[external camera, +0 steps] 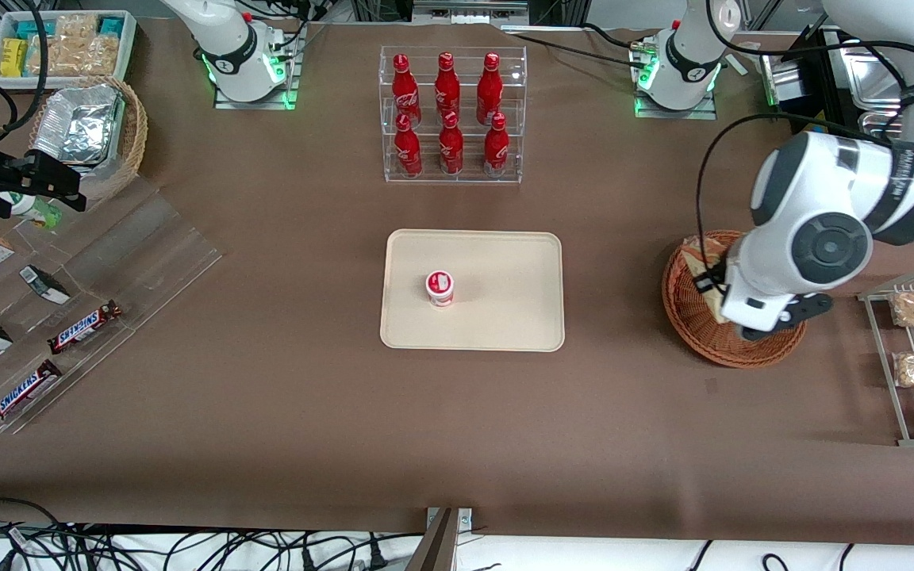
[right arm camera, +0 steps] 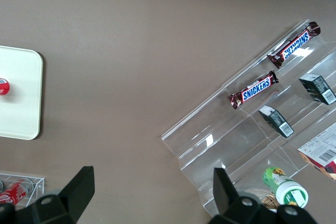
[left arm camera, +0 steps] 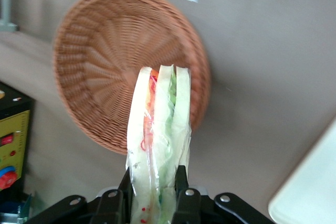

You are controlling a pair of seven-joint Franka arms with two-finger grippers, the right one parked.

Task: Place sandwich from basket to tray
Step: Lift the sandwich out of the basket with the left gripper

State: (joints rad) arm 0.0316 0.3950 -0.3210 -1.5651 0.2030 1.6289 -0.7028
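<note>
The table (external camera: 282, 412) is covered with brown material; cables lie along its edge nearest the front camera. The cream tray (external camera: 505, 317) sits at the table's centre with a small red-lidded cup (external camera: 439, 288) on it. The wicker basket (external camera: 695, 325) sits toward the working arm's end. The gripper (left arm camera: 156, 195) is above the basket, jaws clenched on the sandwich (left arm camera: 157, 145), which is lifted clear of the weave. In the front view the arm hides most of the sandwich and part of the basket.
</note>
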